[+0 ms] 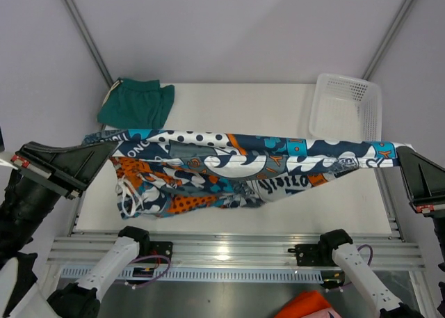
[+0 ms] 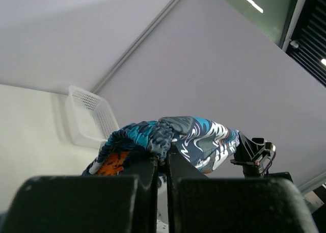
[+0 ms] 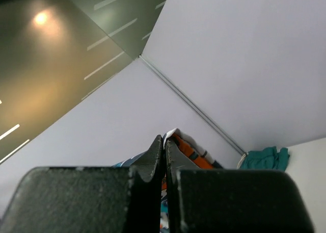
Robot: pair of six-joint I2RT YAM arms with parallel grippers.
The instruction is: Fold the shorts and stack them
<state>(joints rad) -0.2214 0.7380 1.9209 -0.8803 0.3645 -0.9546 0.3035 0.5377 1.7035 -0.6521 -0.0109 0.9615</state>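
You have the printed shorts [image 1: 236, 161] stretched across the middle of the frame. The left gripper [image 1: 113, 152] is clenched on one end, and the right gripper [image 1: 398, 156] seems to pinch the other, though its wrist view shows little cloth. The green shorts [image 1: 135, 104] lie bundled at upper left. The spreading step is in hand. Next, I'd judge, lower the pair flat onto the table [image 1: 229, 99], keeping it taut.

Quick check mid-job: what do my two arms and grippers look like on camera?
Both the left gripper and right gripper are matte black wedges narrowing toward the tips, with small red marks at the rear. The arm links are white with black joints; thin purple cables loop by each base.
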